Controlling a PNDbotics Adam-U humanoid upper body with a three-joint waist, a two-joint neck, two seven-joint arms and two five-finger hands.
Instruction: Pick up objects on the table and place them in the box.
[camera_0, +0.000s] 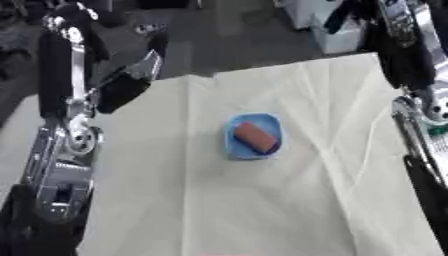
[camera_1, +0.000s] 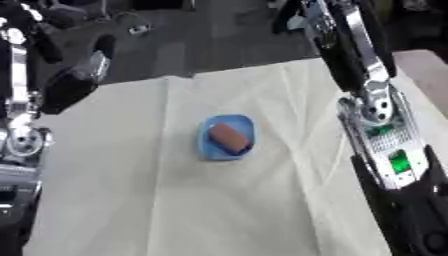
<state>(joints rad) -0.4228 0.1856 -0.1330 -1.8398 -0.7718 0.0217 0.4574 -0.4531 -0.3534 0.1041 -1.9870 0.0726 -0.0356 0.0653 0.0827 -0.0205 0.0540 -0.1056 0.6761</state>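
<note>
We see reddish-brown block (camera_0: 255, 136) in blue box (camera_0: 236, 147) – mid-table (camera_0: 219, 210), cloth-covered – both hands held up above the table.

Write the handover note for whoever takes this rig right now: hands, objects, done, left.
Left robot hand: empty, held up above the table on the left side.
Right robot hand: held up above the table on the right side.
Objects: a reddish-brown block lies inside the blue box, mid-table on the white cloth.
Done: the block is in the box.
Left: no other loose object shows on the cloth; check outside the view before closing out.
</note>
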